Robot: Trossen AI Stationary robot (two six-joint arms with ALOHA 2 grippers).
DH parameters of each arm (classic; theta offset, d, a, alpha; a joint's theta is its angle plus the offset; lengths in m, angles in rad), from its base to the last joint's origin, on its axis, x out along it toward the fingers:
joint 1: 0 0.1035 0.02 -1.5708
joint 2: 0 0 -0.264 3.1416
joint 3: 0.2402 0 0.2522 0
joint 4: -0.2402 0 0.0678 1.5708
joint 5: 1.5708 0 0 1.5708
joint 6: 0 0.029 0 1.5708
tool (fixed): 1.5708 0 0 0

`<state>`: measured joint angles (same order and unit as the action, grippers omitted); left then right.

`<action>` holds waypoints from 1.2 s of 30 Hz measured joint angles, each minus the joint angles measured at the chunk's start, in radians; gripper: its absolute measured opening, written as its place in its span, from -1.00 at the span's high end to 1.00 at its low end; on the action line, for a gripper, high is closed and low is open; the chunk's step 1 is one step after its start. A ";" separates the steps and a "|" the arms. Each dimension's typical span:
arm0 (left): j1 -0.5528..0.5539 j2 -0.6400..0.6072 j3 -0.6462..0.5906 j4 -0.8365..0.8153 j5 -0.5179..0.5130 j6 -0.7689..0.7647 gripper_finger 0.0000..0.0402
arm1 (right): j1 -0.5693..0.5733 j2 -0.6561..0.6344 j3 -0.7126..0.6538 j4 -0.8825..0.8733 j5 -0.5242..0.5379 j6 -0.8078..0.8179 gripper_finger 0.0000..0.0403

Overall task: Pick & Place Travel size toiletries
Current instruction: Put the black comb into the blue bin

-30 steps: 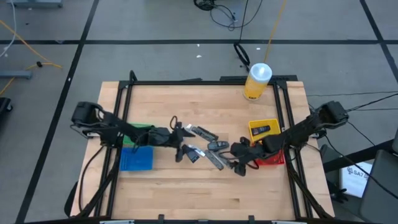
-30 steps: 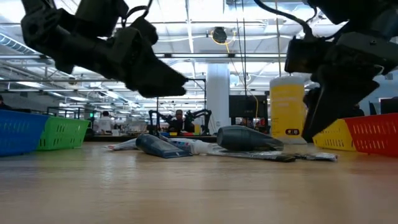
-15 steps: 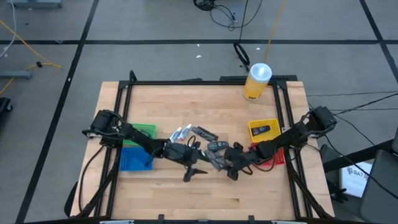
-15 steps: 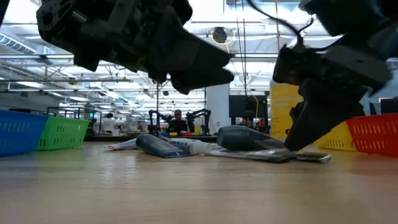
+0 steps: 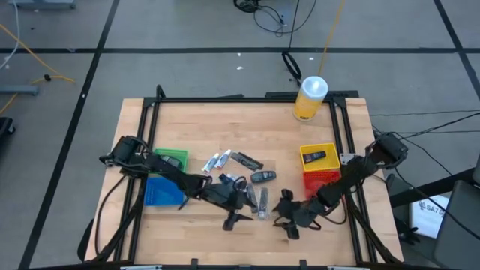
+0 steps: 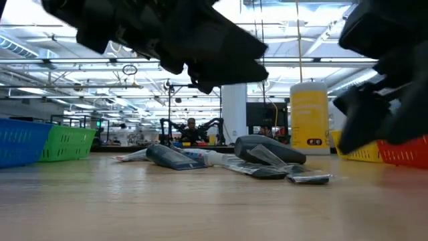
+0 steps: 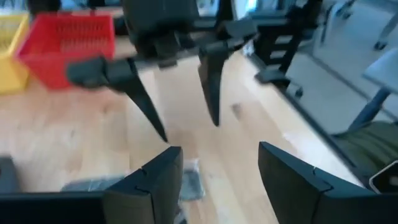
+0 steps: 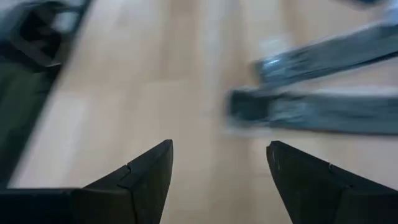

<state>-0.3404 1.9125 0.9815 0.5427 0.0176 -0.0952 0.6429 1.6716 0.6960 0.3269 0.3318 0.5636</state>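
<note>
Wooden worktop point(image 5: 202, 247) holds loose toiletries point(image 5: 241, 181) mid-frame for picking; left end effector point(image 5: 238, 217) and right end effector point(image 5: 288, 225) hover lower-centre, parted, empty.

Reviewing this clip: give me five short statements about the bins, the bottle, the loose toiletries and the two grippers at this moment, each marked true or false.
1. The yellow bottle stands upright near the table's far edge. True.
2. The yellow bin holds nothing. False: one dark packet lies in it.
3. The right gripper is shut on a grey stick. False: its fingers stand apart over bare wood, with nothing between them.
4. Toiletries lie loose on the wood between the two sets of bins. True.
5. The left gripper is inside the blue bin. False: it is out over the middle of the table, beside the loose items.
</note>
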 joint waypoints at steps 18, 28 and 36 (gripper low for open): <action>0.041 0.000 0.042 -0.261 -0.095 -0.211 0.61 | -0.090 0.277 0.062 0.427 -0.099 -0.107 -0.25; -0.001 0.000 0.041 -0.291 0.095 -0.154 0.74 | -0.111 0.130 0.149 0.110 -0.023 -0.227 -0.25; -0.029 -0.001 0.041 -0.275 0.271 -0.090 0.91 | -0.241 0.162 0.153 0.131 -0.257 -0.385 -0.25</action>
<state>-0.3694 1.9118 1.0225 0.2676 0.2882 -0.1856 0.4022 1.8333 0.8485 0.4581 0.0753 0.1787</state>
